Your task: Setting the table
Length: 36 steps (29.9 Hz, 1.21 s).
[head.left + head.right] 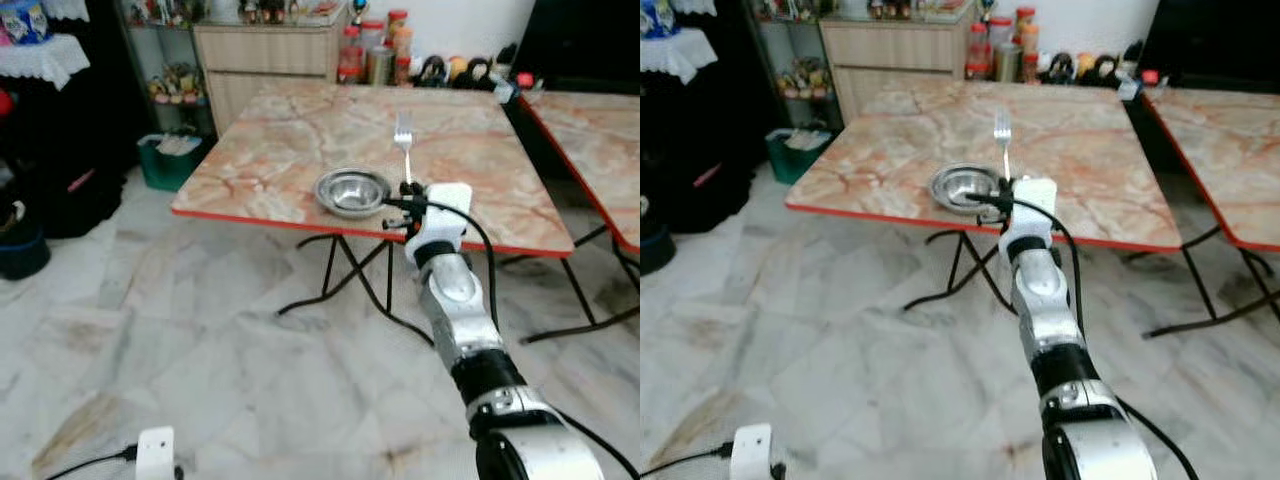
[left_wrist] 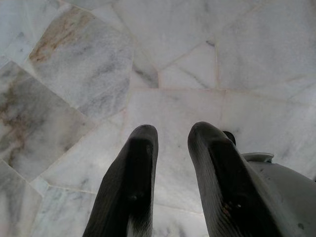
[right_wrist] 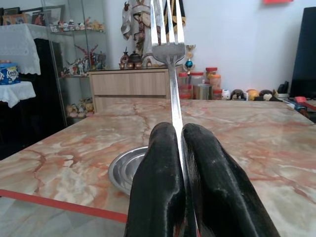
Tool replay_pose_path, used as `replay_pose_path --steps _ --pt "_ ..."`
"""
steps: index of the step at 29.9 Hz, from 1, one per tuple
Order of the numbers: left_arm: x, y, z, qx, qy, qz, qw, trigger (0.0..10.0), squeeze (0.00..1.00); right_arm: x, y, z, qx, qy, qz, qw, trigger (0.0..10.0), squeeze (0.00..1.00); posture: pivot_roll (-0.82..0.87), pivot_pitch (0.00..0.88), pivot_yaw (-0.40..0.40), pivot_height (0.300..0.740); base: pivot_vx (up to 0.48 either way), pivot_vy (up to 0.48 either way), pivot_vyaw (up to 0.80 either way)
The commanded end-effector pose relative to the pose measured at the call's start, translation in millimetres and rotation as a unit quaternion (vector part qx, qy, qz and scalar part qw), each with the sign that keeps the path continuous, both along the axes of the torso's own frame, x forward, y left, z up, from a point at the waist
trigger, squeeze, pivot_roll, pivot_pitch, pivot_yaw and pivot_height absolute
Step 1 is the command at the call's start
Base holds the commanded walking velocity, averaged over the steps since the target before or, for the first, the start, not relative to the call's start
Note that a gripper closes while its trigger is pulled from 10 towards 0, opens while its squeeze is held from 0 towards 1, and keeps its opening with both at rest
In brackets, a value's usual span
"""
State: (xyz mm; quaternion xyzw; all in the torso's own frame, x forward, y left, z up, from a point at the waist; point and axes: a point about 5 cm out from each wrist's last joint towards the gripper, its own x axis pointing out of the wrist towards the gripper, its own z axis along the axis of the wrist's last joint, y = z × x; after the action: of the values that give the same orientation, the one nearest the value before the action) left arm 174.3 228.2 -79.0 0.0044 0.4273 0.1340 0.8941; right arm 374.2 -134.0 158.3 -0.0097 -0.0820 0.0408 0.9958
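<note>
A metal fork stands upright, tines up, pinched by its handle in my right gripper, which is shut on it at the near edge of the marble table. In the right wrist view the fork rises from between the two black fingers. A steel bowl sits on the table just left of the gripper, close to the red front edge. My left gripper hangs low over the floor with a gap between its fingers and nothing in it.
A second marble table stands to the right, with a narrow gap between the two. Jars and bottles line the far wall beside a wooden cabinet. A green bin sits by the table's left corner. Folding table legs spread under the near edge.
</note>
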Motion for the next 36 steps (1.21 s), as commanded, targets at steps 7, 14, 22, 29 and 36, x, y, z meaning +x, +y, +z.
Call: replay_pose_path --steps 7,14,22,29,36 --pt "-0.1 -2.1 -1 -0.008 0.002 0.002 1.0 10.0 0.0 1.2 -3.8 0 0.007 0.005 -0.008 1.0 10.0 0.0 0.05 0.0 0.021 0.74 0.0 0.0 0.0" --pt "-0.5 -2.2 -1 -0.008 0.004 0.003 1.0 10.0 0.0 2.0 -4.3 -4 -0.001 0.022 -0.008 1.0 10.0 0.0 0.04 0.0 0.019 0.74 0.269 0.0 0.0" --pt "0.0 -5.2 -1 -0.01 0.004 0.001 1.0 10.0 0.0 1.3 -5.0 -6 -0.003 0.023 -0.011 1.0 10.0 0.0 0.05 0.0 0.016 0.74 0.297 0.0 0.0" --pt "0.4 -5.2 -1 -0.008 0.004 0.0 1.0 10.0 0.0 1.3 -6.9 -8 -0.005 0.03 -0.015 0.999 10.0 0.0 0.05 0.0 0.017 0.74 0.314 0.0 0.0" --pt "1.6 -6.9 -1 -0.009 0.001 -0.001 1.0 10.0 0.0 1.0 -8.3 -9 -0.006 0.033 -0.017 0.999 10.0 0.0 0.05 0.0 0.019 0.74 0.324 0.0 0.0"
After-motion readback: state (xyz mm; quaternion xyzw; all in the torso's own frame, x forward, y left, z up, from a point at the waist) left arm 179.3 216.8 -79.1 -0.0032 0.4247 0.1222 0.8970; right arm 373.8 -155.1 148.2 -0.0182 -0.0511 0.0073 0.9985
